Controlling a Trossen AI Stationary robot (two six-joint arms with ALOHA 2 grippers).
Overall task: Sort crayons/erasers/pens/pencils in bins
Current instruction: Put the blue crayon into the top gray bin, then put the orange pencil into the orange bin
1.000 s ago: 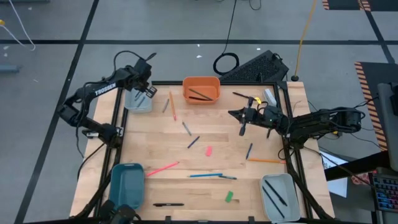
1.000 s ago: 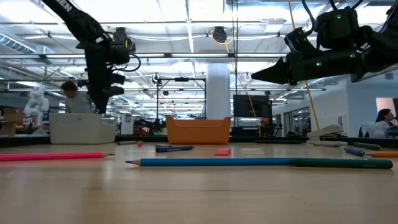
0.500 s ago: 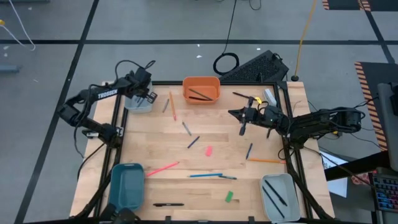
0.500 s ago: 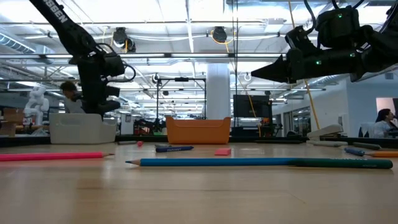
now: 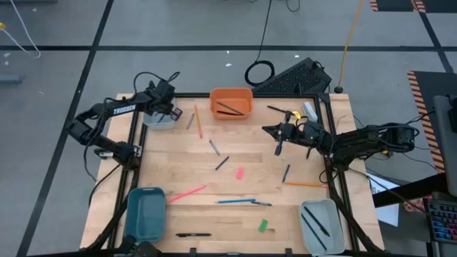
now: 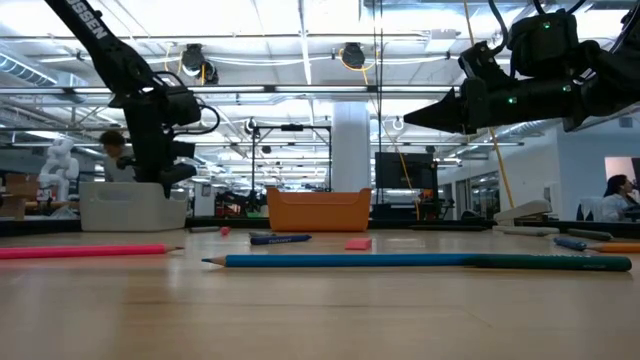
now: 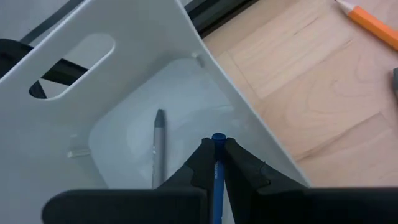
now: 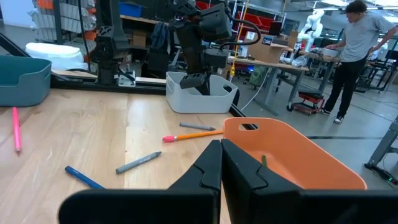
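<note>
**Operator:** Where are my two arms?

**Spotter:** Your left gripper [image 7: 215, 163] sits over the pale grey bin [image 5: 158, 116] at the far left corner of the table [image 5: 250, 168]. Its fingers are pinched narrow on a blue stick [image 7: 216, 168], which points down into that bin. One grey crayon [image 7: 158, 148] already lies on the bin floor, just beside the blue stick's tip. Your right gripper [image 5: 265, 130] hangs in the air over the far right part of the table, near the orange bin [image 5: 230, 102]. Its fingers are pressed together, and I see nothing between them.

**Operator:** What is left on the wood?

**Spotter:** Plenty. An orange pencil [image 5: 198, 123] and a grey crayon beside it [image 5: 190, 121] lie between the pale grey bin and the orange bin. Near the middle you have another grey crayon [image 5: 213, 147], a dark blue crayon [image 5: 222, 163] and the pink eraser [image 5: 240, 173]. A pink pencil [image 5: 187, 193] lies near the teal bin [image 5: 145, 213], and a long blue pencil [image 5: 236, 201] lies across the near middle. The green eraser [image 5: 263, 225] rests close to the near edge, with a black pen [image 5: 193, 234] well to its left. On the right side, a short blue stick [image 5: 285, 173] sits just above a second orange pencil [image 5: 304, 184].

**Operator:** And the bins?

**Spotter:** The orange bin holds two dark sticks [image 5: 230, 109]. The second pale bin [image 5: 319, 224], at the near right corner, holds two dark pens. Nothing lies in the teal bin.
</note>
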